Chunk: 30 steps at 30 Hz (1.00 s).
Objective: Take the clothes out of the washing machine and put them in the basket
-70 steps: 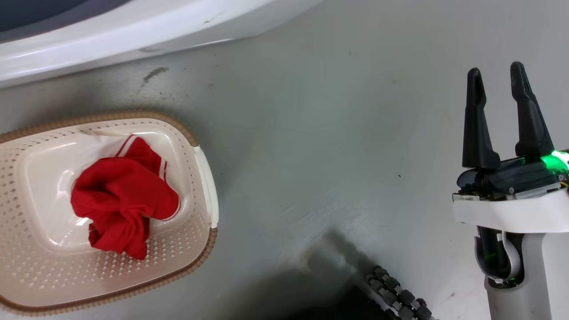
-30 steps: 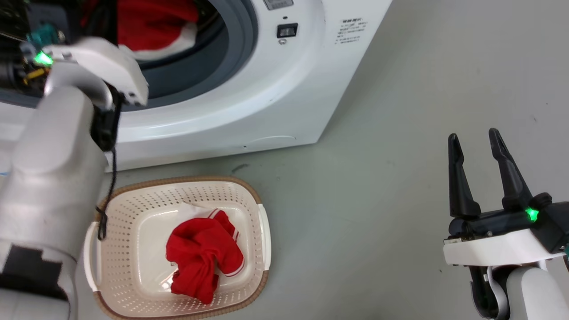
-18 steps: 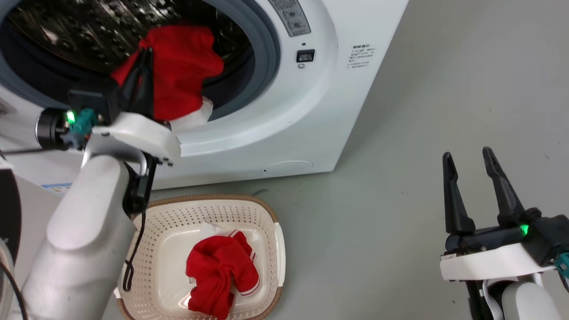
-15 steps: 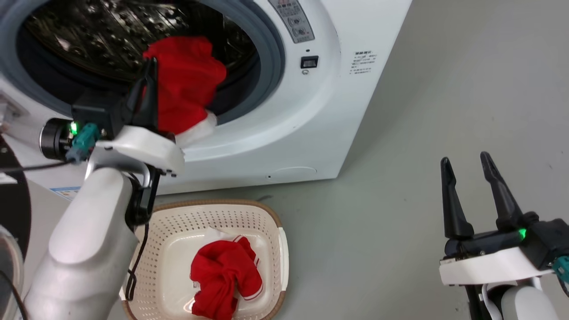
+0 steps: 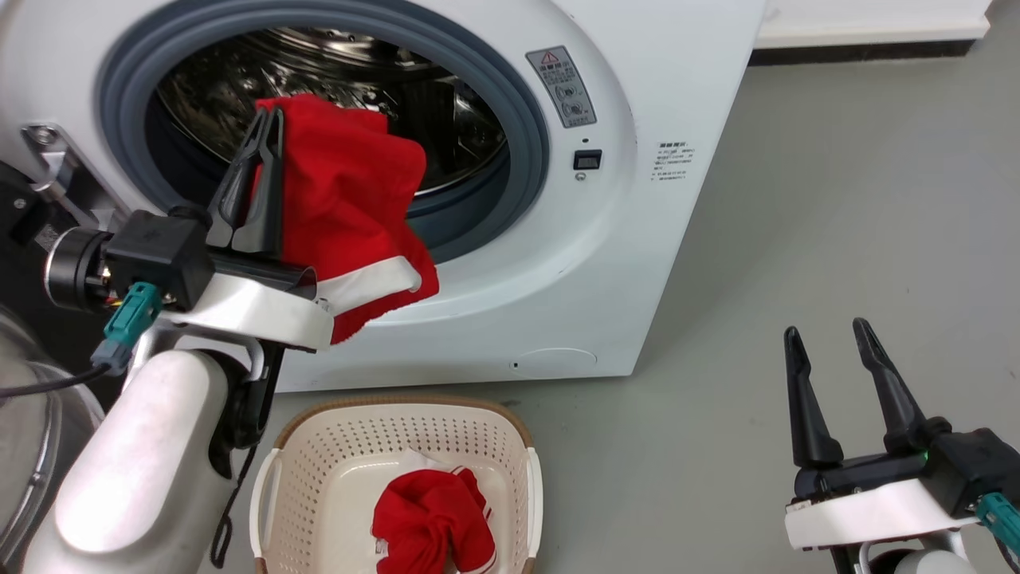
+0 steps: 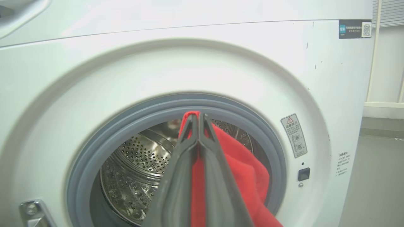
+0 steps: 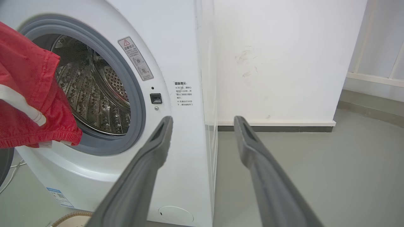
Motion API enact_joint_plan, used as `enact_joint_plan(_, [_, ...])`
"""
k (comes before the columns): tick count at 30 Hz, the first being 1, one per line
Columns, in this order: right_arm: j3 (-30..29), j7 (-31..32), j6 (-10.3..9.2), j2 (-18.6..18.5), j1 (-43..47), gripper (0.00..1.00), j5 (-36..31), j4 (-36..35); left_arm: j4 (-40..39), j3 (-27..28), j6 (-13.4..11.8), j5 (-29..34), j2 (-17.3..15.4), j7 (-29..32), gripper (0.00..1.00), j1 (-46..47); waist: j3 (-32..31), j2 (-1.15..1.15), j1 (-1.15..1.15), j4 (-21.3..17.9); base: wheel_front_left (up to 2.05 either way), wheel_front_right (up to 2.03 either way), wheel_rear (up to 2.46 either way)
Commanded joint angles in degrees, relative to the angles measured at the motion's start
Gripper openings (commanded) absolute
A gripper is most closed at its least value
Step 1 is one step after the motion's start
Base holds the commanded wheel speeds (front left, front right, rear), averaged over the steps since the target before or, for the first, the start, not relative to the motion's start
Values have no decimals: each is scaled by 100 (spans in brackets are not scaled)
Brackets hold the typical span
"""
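The white washing machine (image 5: 661,88) stands with its grey-gasketed porthole (image 5: 526,112) open and its steel drum (image 6: 135,167) bare inside. In front of the porthole my left gripper (image 5: 267,119) is shut on a red garment (image 5: 351,199) with white trim, which hangs down over the gasket's lower edge. From the left wrist the same garment (image 6: 243,170) shows pinched between the closed fingers of the left gripper (image 6: 198,117). On the floor below sits the cream basket (image 5: 351,434) with another red garment (image 5: 434,522) inside. My right gripper (image 5: 825,335) hangs open and bare at the lower right, also the right gripper (image 7: 203,121).
The machine's glass door (image 5: 32,430) is swung open at the far left, beside my left forearm. Grey floor (image 5: 837,199) spreads to the right of the machine up to a white wall with a dark skirting (image 7: 274,128).
The head camera has tilted up from the basket to the porthole. My left gripper has drawn the red garment out of the drum, in front of the gasket. The right gripper stays open.
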<state>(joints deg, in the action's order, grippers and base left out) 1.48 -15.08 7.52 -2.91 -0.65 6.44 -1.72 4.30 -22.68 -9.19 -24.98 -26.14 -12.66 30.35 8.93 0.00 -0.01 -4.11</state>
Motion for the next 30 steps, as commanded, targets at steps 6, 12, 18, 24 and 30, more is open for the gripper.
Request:
enact_joint_plan(6, [54, -13, -6, 6, 190, 100, -53, -20, -851, 70, -249, 127, -197, 145, 0, -291, -226, 0, 1, 80, 0, 0, 0])
enact_joint_plan(12, [53, -13, -6, 6, 280, 100, -43, -77, -1614, 84, -439, 221, -427, 373, 0, -636, -313, 0, 1, 87, 0, 0, 0])
enact_joint_plan(18, [49, -13, -6, 6, 297, 100, -52, -111, -2130, -16, -552, 325, -665, 573, 0, -1134, -277, 0, 1, 88, 0, 0, 0])
enact_joint_plan(24, [18, -13, -6, 6, 188, 100, -72, -137, -2277, -228, -532, 289, -763, 656, 0, -1650, -120, 0, 1, 116, 0, 0, 0])
enact_joint_plan(30, [17, -13, -6, 6, 9, 100, -111, -172, -1883, -590, -319, 161, -644, 628, 0, -1964, 162, 0, 1, 149, 0, 0, 0])
